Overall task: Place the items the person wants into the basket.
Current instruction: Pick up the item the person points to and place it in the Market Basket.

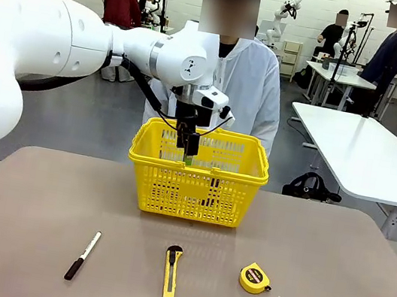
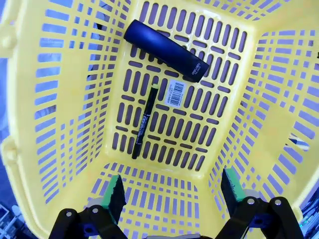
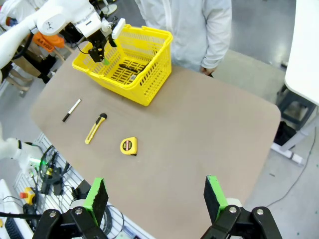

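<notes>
**Pen in the basket, tape measure out on the table**

Nearest the front camera, the marker, utility knife and tape measure lie apart in a row on the table. Behind them stands the basket, with the person just beyond. The left gripper hangs over the basket, jaws wide and empty. Its wrist view looks inside: the pen lies on the floor beside a barcode label, with a dark oblong case near. The right gripper, wide and empty, hovers high above the table.

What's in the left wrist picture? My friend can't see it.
Looking down into a yellow basket: a slim black pen lies on its floor beside a barcode sticker, with a dark oblong item beyond. The left gripper hovers open above.
</notes>
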Controlling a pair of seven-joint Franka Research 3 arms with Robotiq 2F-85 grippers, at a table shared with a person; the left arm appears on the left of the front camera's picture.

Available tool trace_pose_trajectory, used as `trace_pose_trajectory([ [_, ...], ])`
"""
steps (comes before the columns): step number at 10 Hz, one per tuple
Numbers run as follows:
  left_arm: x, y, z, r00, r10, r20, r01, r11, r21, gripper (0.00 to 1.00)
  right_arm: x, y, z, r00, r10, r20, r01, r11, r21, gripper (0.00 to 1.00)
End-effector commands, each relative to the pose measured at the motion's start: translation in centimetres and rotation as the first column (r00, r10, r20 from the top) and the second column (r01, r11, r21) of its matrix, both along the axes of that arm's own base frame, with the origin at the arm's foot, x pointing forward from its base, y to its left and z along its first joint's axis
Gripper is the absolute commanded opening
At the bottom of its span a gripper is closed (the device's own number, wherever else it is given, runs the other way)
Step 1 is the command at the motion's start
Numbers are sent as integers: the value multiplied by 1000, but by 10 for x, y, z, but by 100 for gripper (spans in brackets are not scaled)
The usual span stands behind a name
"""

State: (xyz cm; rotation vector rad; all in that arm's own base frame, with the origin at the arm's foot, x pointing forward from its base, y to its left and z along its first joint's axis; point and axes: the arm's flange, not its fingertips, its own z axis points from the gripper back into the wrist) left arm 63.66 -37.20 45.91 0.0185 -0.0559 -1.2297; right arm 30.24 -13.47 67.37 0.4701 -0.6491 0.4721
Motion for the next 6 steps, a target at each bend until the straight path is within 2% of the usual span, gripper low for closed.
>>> trace_pose_trajectory([
  [1,-24,18,50,999,33,20,-33,999,-17,99,1,0,0,1000,-2,2,2,1000,0,100],
  [3,-67,62,135,998,46,41,-41,994,-97,99,1,0,0,1000,-2,2,2,1000,0,100],
  [6,-148,164,241,983,126,134,-99,976,-196,99,1,0,0,1000,-2,2,2,1000,0,100],
])
